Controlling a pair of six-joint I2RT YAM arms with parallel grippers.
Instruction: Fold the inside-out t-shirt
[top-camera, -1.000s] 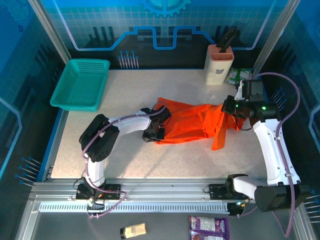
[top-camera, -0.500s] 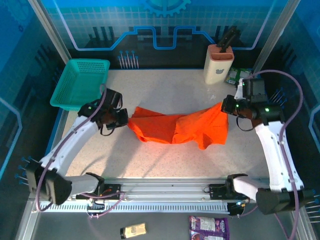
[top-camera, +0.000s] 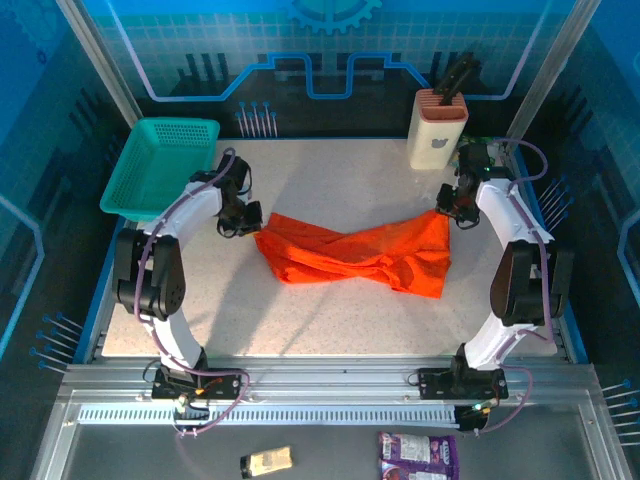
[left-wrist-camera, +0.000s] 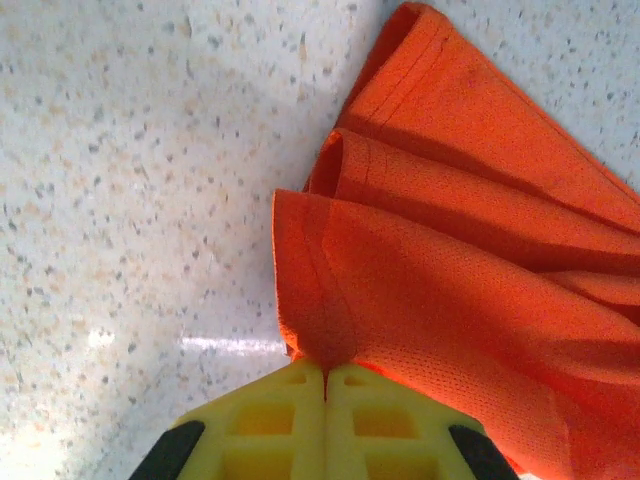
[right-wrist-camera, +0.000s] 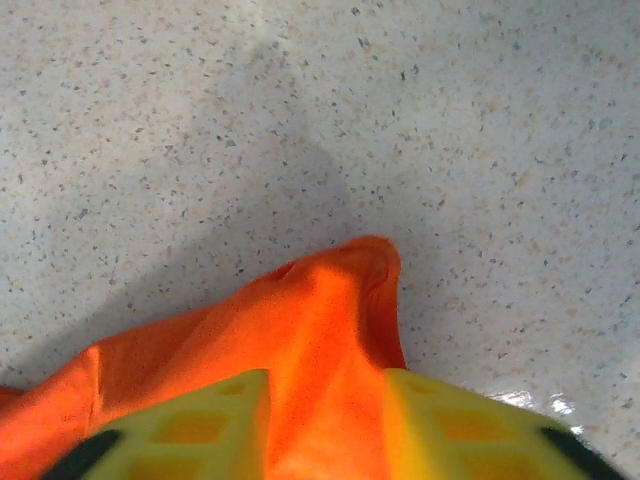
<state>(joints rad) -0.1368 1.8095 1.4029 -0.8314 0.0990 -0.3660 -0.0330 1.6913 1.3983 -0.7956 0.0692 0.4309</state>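
The t-shirt (top-camera: 350, 252) is pulled out long across the middle of the tabletop (top-camera: 340, 185), ready for folding. Its left end is pinched by the closed left gripper (left-wrist-camera: 325, 375); the right gripper (right-wrist-camera: 325, 388) is parted around the other end.

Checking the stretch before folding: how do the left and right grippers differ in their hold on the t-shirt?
The left gripper has its fingers pressed together on the t-shirt edge; the right gripper has them apart, cloth between. The left gripper is at the cloth's left end, the right gripper at its right end. Both sit low over the table.
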